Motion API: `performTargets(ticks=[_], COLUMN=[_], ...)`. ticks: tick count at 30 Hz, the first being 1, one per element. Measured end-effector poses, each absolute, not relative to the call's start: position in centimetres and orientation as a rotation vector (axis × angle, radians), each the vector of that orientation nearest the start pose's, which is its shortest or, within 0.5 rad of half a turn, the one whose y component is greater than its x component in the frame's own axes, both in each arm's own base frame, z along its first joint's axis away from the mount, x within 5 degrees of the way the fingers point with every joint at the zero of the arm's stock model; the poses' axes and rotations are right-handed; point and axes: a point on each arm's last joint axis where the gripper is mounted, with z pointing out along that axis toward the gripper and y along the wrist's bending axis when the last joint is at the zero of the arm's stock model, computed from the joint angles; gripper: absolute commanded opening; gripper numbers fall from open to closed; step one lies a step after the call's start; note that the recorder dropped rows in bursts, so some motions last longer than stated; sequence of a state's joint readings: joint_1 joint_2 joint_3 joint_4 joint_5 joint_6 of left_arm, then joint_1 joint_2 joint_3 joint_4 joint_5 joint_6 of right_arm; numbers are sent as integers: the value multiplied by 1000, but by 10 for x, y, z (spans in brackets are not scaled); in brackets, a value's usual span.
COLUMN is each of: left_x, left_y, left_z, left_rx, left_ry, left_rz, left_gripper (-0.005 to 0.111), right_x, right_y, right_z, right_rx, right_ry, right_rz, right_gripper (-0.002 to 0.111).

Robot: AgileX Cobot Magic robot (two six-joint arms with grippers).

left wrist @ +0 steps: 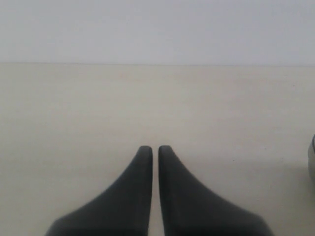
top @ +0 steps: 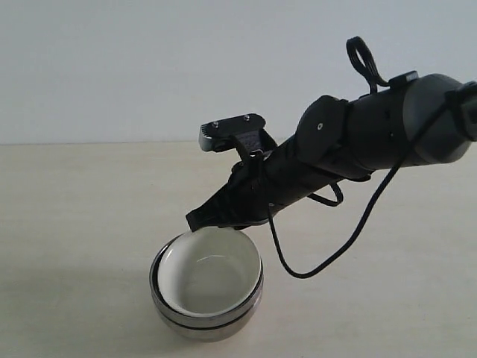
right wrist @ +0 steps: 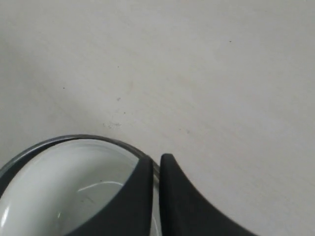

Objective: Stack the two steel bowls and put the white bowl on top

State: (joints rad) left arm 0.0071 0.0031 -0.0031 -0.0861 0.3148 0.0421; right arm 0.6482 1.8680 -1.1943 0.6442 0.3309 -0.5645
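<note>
My right arm comes in from the right side of the exterior view and slopes down and leftward, its wrist camera bracket riding on top and a black cable looping beneath it. The right gripper [top: 195,220] [right wrist: 156,160] ends right at the far rim of the bowl stack. Its jaws are closed, with only a hairline gap between them. One finger lies over the inside of the white bowl and the other over the outside of the rim, and I cannot tell whether they touch it. My left gripper [left wrist: 155,149] is closed too, with nothing in it, held well above bare surface [left wrist: 74,108].

The white bowl [top: 212,280] [right wrist: 64,187] is glossy, upright and empty, with a bright curved reflection on its floor. It sits nested inside the two steel bowls [top: 212,328], which are themselves stacked one in the other. Their shiny rims form a thin metal ring around the white one, clearest in the right wrist view [right wrist: 39,147]. The stack stands near the front of the pale surface [top: 74,224], centre-left in the exterior view.
</note>
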Motion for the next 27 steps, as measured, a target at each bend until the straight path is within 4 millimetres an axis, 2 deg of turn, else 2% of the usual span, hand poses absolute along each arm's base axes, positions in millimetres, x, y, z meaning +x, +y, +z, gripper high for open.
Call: performTargets(ticks=[15, 17, 23, 27], left_x=[54, 54, 54, 54], left_y=[-2, -2, -2, -2], left_z=[186, 186, 186, 186], left_rx=[-23, -23, -23, -23], left_ry=[1797, 1797, 1797, 1797], left_rz=[-47, -47, -47, -47], left_gripper=[4, 4, 4, 4], right_x=[307, 305, 288, 278], right_y=[255, 255, 247, 238], right_z=[192, 197, 233, 240], right_rx=[-813, -816, -915, -1001], right_ry=[2352, 2351, 2317, 2374], right_rz=[550, 562, 586, 522], right_gripper=[0, 0, 0, 0])
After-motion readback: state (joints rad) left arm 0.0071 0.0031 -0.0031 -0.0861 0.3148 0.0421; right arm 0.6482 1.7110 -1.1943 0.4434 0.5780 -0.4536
